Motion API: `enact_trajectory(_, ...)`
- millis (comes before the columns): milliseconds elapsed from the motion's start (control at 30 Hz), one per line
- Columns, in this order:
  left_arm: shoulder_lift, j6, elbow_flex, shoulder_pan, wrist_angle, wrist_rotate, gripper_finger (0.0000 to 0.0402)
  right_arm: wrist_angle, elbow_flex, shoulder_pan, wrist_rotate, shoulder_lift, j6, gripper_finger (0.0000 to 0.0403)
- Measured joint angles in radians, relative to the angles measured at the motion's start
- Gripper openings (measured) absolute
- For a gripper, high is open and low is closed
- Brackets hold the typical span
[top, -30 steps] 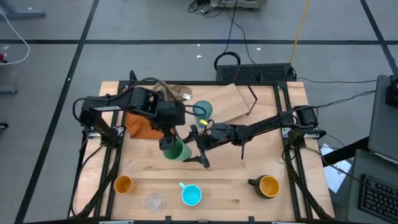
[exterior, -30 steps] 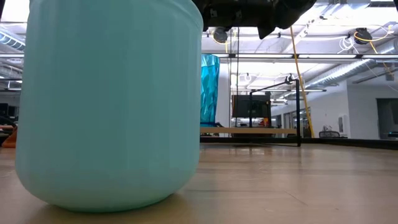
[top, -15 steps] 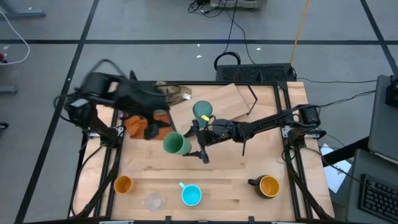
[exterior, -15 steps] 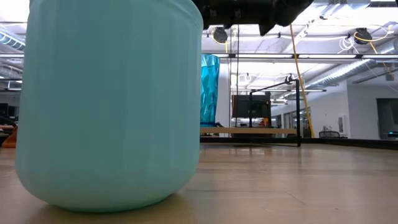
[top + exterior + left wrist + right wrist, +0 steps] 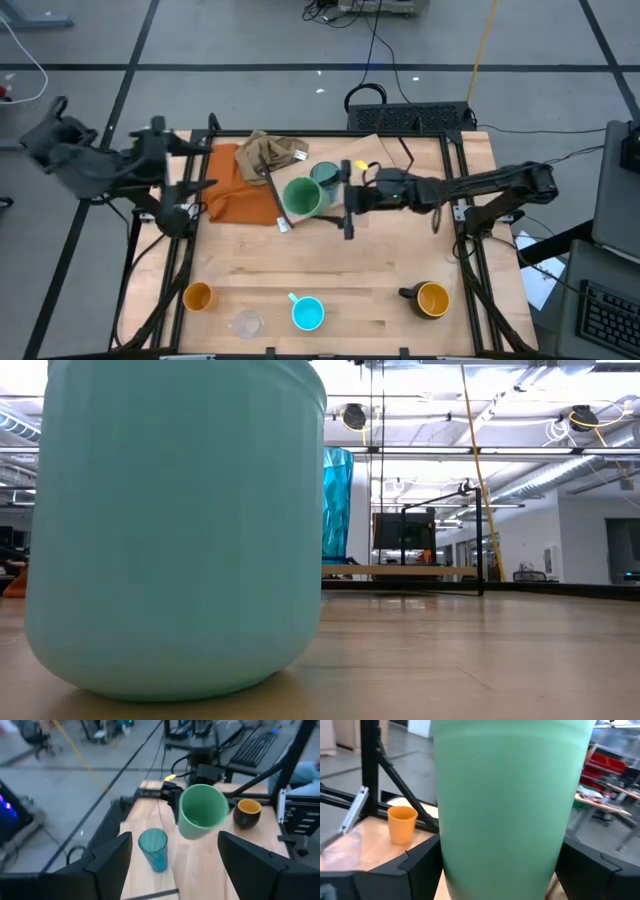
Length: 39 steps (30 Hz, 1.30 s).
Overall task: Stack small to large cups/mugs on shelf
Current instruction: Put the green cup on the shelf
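Holding: right gripper (image 5: 340, 198) is clamped on the green cup (image 5: 303, 197), which hangs above the table's middle, just in front of the shelf.
Grip detail: in the right wrist view the green cup (image 5: 502, 800) fills the space between the two dark fingers (image 5: 415, 865).
Left gripper: (image 5: 175, 860) pulled back past the table's left edge, fingers spread with nothing between them.
Teal tumbler: (image 5: 325, 176) upright on the shelf (image 5: 385, 160), just behind the green cup.
Shelf: light wooden board at the table's far side, right of the orange cloth (image 5: 232, 192).
Front row: orange cup (image 5: 198, 296), clear glass (image 5: 246, 323), light-blue mug (image 5: 307, 314) and black mug (image 5: 430, 299) stand apart along the table's near edge.
Low view: the light-blue mug (image 5: 180, 530) fills the left half; the teal tumbler (image 5: 337, 505) shows behind it.
Table: (image 5: 360, 270) light wood, framed by black rails.
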Motion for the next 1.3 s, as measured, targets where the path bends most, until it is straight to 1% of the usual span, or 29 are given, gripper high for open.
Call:
enact_trajectory(100,-0.009,0.025,0.000,-0.091,0.000,-0.043,0.0296,-0.064,0.000,0.001,0.052,-0.076,0.002,0.0308)
enact_trajectory(200,-0.030,0.052,-0.002,-0.160,0.000,-0.090,0.0296,-0.110,0.000,0.007,0.079,-0.135,0.006,0.0308)
enact_trajectory(300,-0.087,0.071,-0.007,-0.215,0.001,-0.148,0.0296,-0.159,0.000,0.025,0.117,-0.173,0.002,0.0308)
enact_trajectory(367,-0.148,0.058,-0.037,-0.239,0.001,-0.133,0.0296,-0.189,0.000,0.036,0.157,-0.192,-0.002,0.0308)
enact_trajectory(467,-0.259,0.004,-0.157,-0.245,0.000,-0.110,0.0296,-0.257,0.000,0.046,0.216,-0.217,-0.002,0.0308)
enact_trajectory(533,-0.334,-0.006,-0.264,-0.241,-0.002,-0.122,0.0296,-0.306,0.000,0.048,0.244,-0.230,-0.002,0.0308)
enact_trajectory(667,-0.476,-0.087,-0.482,-0.221,-0.001,-0.116,0.0296,-0.343,-0.001,0.047,0.279,-0.251,-0.002,0.0308)
enact_trajectory(767,-0.571,-0.161,-0.630,-0.202,-0.004,-0.118,0.0296,-0.372,-0.001,0.026,0.326,-0.261,-0.020,0.0308)
enact_trajectory(833,-0.619,-0.210,-0.717,-0.189,-0.004,-0.116,0.0296,-0.393,-0.001,0.010,0.365,-0.268,-0.021,0.0308)
enact_trajectory(933,-0.667,-0.284,-0.834,-0.168,0.000,-0.078,0.0296,-0.439,-0.002,-0.028,0.425,-0.281,-0.014,0.0308)
enact_trajectory(1000,-0.689,-0.329,-0.897,-0.157,-0.003,-0.069,0.0296,-0.447,-0.034,-0.057,0.464,-0.300,-0.002,0.0308)
enact_trajectory(1067,-0.696,-0.364,-0.952,-0.149,-0.003,-0.046,0.0296,-0.425,-0.090,-0.084,0.506,-0.332,0.019,0.0308)
enact_trajectory(1133,-0.693,-0.392,-0.994,-0.144,-0.001,-0.026,0.0296,-0.373,-0.159,-0.114,0.513,-0.381,0.034,0.0308)
enact_trajectory(1200,-0.688,-0.413,-1.020,-0.144,0.004,-0.019,0.0296,-0.281,-0.240,-0.135,0.518,-0.441,0.053,0.0308)
enact_trajectory(1300,-0.684,-0.441,-1.041,-0.144,0.005,-0.018,0.0296,-0.088,-0.383,-0.144,0.522,-0.526,0.059,0.0308)
